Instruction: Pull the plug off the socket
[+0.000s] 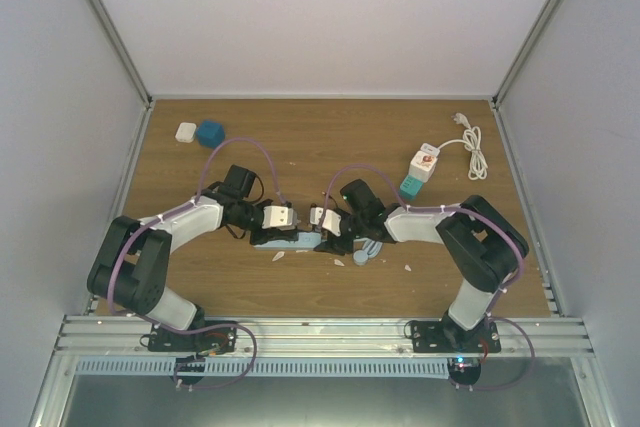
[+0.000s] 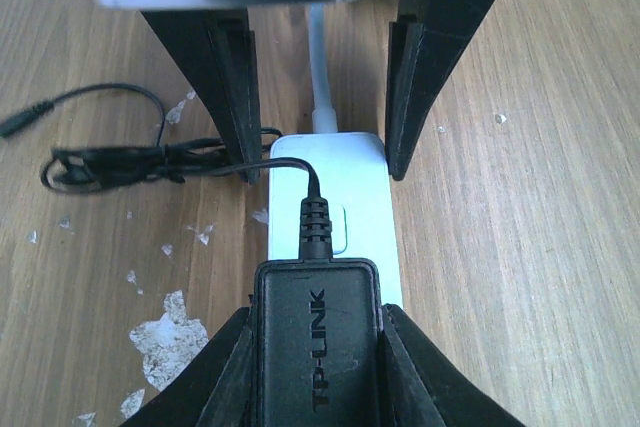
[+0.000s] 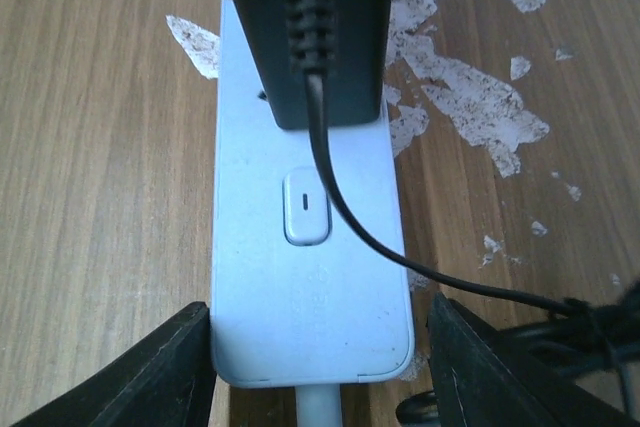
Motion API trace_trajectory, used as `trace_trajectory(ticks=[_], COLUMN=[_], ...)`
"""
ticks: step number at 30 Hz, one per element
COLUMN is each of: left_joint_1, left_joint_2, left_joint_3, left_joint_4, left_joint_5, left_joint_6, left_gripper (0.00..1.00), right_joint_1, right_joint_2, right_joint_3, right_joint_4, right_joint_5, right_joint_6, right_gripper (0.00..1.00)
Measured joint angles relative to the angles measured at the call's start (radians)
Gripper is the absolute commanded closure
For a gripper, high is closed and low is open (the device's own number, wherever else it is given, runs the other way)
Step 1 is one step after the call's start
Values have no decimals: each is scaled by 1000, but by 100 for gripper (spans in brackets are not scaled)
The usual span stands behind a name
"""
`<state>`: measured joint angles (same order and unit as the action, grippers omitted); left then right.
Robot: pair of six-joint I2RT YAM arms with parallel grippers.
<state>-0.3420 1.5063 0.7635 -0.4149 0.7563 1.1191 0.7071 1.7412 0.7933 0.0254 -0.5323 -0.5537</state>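
A white power strip (image 1: pixel 285 240) lies on the wooden table between both arms. A black TP-LINK adapter plug (image 2: pixel 315 337) sits plugged into it. My left gripper (image 2: pixel 315 322) is shut on the plug, one finger pressed to each side; in the top view it (image 1: pixel 280 215) is above the strip. My right gripper (image 3: pixel 315 347) is open and straddles the strip's cable end (image 3: pixel 310 297). Its left finger touches the strip's side and its right finger stands a small gap off. The plug (image 3: pixel 305 27) shows at the top of the right wrist view.
The plug's thin black cable lies coiled (image 2: pixel 110 162) beside the strip. A white socket block with a teal adapter (image 1: pixel 422 169) and white cord (image 1: pixel 472 147) lies back right. A blue cube (image 1: pixel 210 133) and a white cube (image 1: pixel 185 132) sit back left.
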Motion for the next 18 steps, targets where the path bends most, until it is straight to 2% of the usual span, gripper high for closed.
trace_trajectory(ticks=[9, 14, 18], left_joint_1=[14, 19, 25], left_joint_2=[22, 24, 23], left_joint_3=[-5, -18, -36], left_joint_4=[23, 53, 87], left_joint_5=[47, 62, 79], left_joint_6=[-64, -100, -117], left_gripper=[76, 74, 68], right_joint_1=[6, 13, 12], right_joint_2=[30, 50, 50], right_joint_3=[3, 16, 16], right_joint_4=[22, 31, 34], right_joint_5=[-10, -21, -23], right_joint_6=[6, 6, 2], right_gripper=[48, 60, 68])
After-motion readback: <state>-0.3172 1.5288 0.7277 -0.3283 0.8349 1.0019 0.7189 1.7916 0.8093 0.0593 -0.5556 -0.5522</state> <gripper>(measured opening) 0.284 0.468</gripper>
